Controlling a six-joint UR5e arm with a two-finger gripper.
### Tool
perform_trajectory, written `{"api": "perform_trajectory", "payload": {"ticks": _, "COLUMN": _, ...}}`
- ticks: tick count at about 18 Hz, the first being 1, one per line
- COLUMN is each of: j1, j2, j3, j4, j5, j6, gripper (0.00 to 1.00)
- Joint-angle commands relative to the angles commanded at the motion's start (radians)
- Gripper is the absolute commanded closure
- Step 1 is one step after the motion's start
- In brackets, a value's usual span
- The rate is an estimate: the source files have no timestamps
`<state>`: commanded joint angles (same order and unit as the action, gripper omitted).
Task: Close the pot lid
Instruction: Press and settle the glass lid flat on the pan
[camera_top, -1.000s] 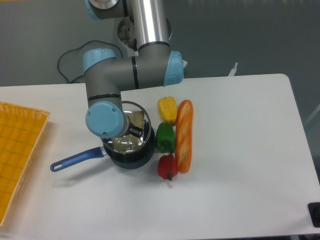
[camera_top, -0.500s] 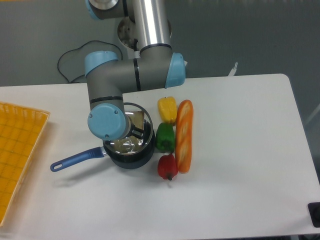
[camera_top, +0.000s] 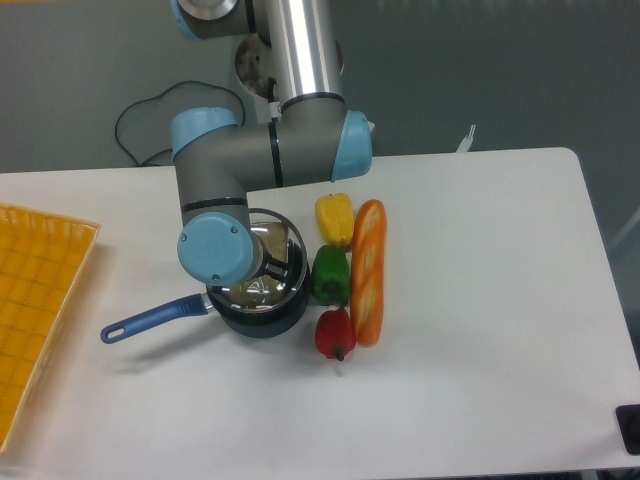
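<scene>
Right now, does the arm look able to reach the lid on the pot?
Probably yes: the arm's wrist hangs directly over the pot, and the lid shows just beneath it. Nothing lies between; the end effector itself is partly hidden.

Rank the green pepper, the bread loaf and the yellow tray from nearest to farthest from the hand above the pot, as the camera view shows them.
The hand is mostly hidden by the wrist.
1. green pepper, just to its right.
2. bread loaf, right of the peppers.
3. yellow tray, at the far left edge.
</scene>
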<state>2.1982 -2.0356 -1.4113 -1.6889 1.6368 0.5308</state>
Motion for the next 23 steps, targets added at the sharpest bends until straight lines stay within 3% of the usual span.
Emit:
{"api": "perform_trajectory", "payload": {"ticks": 17, "j1": 0.000, "j2": -0.011, "j3": 0.000, "j4": 0.005, "j5": 0.002, "j6": -0.002, "gripper": 0.46}}
{"api": "perform_trajectory", "payload": {"ticks": 20, "j1": 0.000, "j2": -0.011, "j3": 0.000, "j4": 0.005, "j5": 0.002, "j6": -0.002, "gripper": 0.41}}
{"api": "perform_trajectory", "payload": {"ticks": 23, "j1": 0.000, "j2": -0.011, "j3": 0.000, "j4": 0.005, "j5": 0.002, "j6": -0.002, "gripper": 0.29}}
